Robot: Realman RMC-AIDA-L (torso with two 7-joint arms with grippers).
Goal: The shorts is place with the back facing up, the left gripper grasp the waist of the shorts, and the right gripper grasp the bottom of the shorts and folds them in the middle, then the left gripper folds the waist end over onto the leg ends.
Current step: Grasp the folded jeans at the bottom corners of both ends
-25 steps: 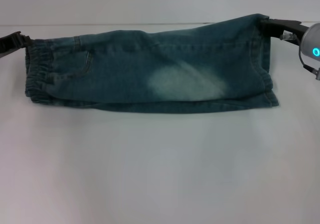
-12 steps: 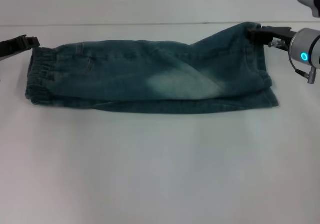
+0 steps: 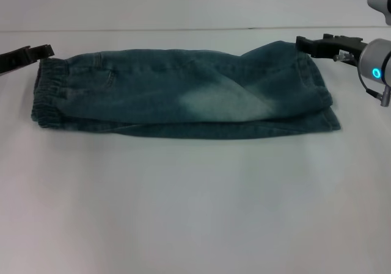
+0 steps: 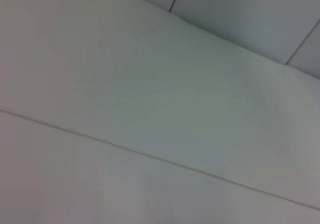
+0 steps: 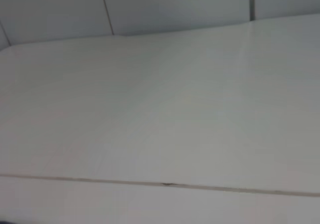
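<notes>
The shorts [image 3: 183, 94] lie flat on the white table [image 3: 195, 201] in the head view, folded lengthwise into a long band. The ruffled waist [image 3: 50, 91] is at the left end and the leg ends [image 3: 324, 97] at the right. My left gripper [image 3: 38, 53] hovers just above the waist's far corner, open and holding nothing. My right gripper [image 3: 303, 42] sits at the far corner of the leg ends, open, with the denim lying below its tips. Neither wrist view shows the shorts or any fingers.
A wide stretch of bare white table lies in front of the shorts. The table's back edge [image 3: 183, 29] meets a pale wall just behind them. Both wrist views show only the white tabletop [image 4: 150, 109] [image 5: 160, 109] and wall panels.
Both grippers have let go of the far edge, which came down at the far side. The left gripper pulled slightly off the waist. The right gripper has lowered and shifted left.
</notes>
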